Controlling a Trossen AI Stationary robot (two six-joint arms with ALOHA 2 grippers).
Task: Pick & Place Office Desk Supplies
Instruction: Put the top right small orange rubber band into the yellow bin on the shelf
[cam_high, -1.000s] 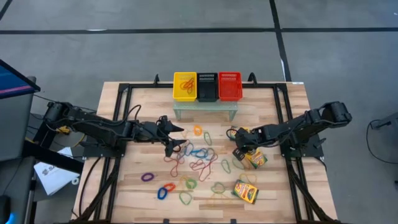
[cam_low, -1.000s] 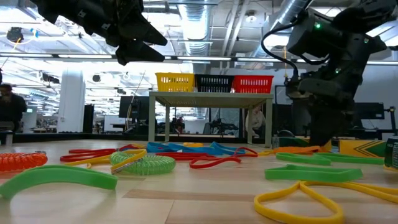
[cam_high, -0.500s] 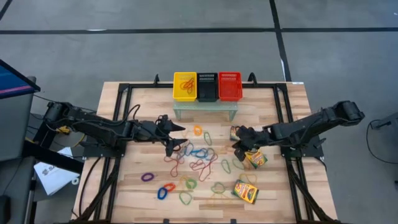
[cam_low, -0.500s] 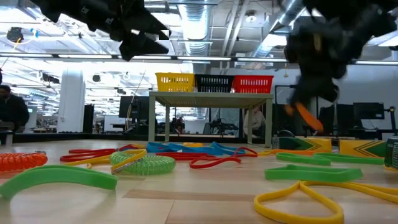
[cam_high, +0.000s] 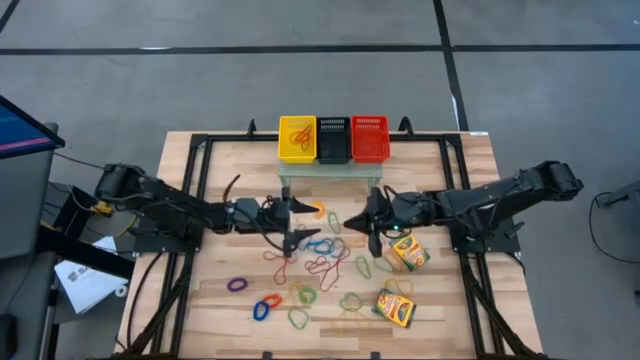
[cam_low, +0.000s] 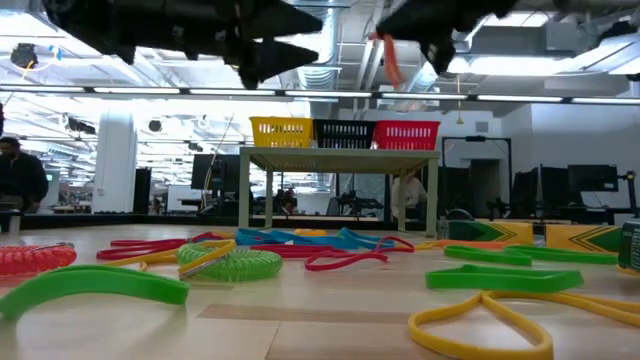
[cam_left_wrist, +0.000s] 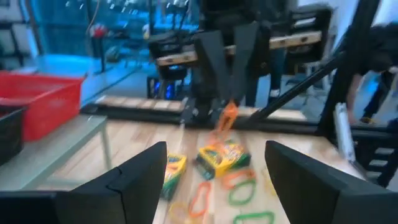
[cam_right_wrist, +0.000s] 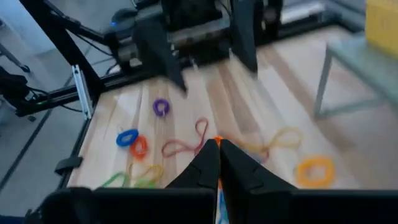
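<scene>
While the right tool (cam_high: 352, 222) is held shut on an orange rubber band (cam_low: 384, 58) above the middle of the surface (cam_high: 440, 310), the carrying step appears to be in hand. The band is seen dangling from the closed tips in the low view, clear of the wood. The left tool (cam_high: 298, 222) is poised facing it from nine o'clock, fingers spread wide and nothing held. Loose rubber bands (cam_high: 318, 262) are scattered below both tools toward six o'clock, and crayon boxes (cam_high: 396, 308) are lying at about four o'clock. The yellow basket (cam_high: 297, 139), already holding some bands, is set on a small stand at twelve o'clock. A handover of the band to the open left tool is judged to be called for next.
</scene>
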